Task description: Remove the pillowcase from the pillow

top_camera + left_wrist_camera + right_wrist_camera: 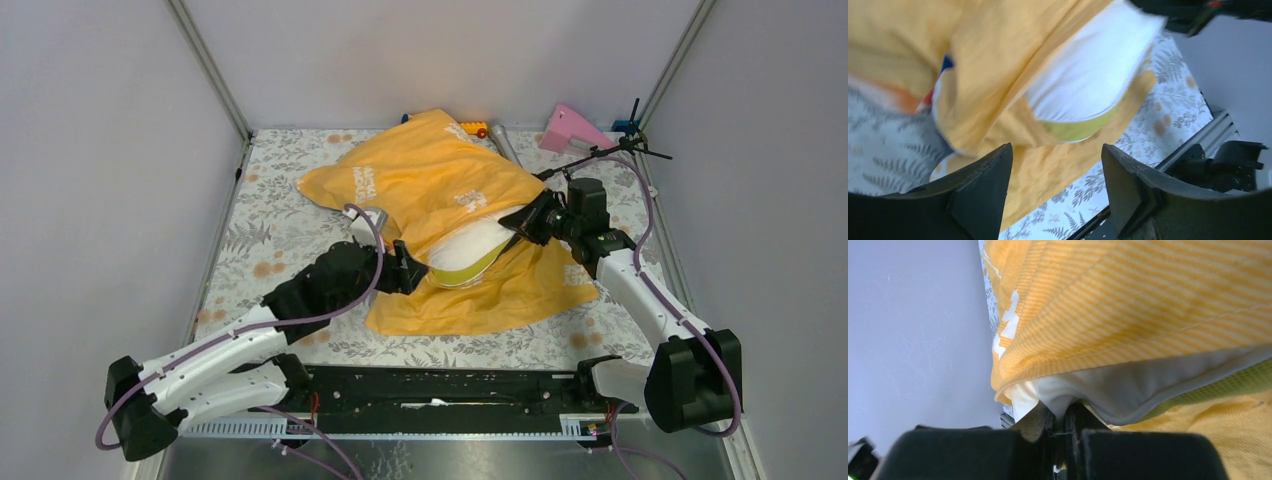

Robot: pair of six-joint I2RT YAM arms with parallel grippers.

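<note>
The orange-yellow pillowcase [430, 180] with white lettering lies crumpled across the middle of the floral mat. The white pillow [470, 250] with its yellow strip pokes out of the case's opening toward the front. My right gripper [520, 222] is shut on the pillow's white edge [1068, 402], just under the orange hem [1128, 305]. My left gripper [412, 270] is open and empty, its fingers [983, 185] apart just left of the pillow's exposed end [1093, 75], over the lower flap of the pillowcase [1048, 165].
A pink object [570, 128], a grey cylinder [505, 145] and small coloured toys [472, 128] lie at the back of the mat. A black clamp stand [625, 145] is at the back right. The metal rail [440, 385] runs along the near edge.
</note>
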